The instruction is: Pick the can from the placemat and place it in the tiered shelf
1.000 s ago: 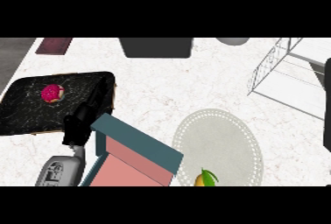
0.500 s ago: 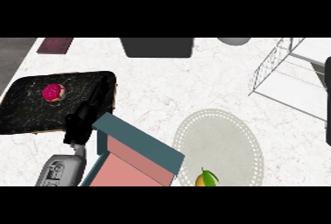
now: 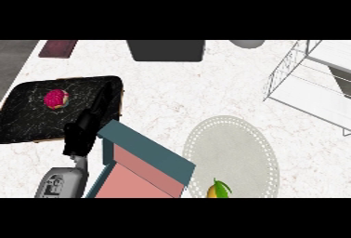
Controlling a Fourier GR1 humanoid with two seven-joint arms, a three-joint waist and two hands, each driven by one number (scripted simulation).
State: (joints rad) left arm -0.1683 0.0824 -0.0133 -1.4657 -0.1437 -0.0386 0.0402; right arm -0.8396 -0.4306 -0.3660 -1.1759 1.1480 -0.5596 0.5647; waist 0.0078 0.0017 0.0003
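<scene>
At left of frame, the left hand [image 3: 87,128] is held over the dark placemat [image 3: 27,123] edge — fingers cannot be told. A pink-topped pastry lies upper left, untouched; the tiered shelf [image 3: 308,83] waits at right.

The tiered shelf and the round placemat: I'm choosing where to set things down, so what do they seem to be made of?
The tiered shelf looks like thin white wire or metal rod, judging by its open see-through frame. The round placemat looks like pale woven or stitched fabric, matte, with a dotted ring near its edge; the exact material is unclear.
</scene>
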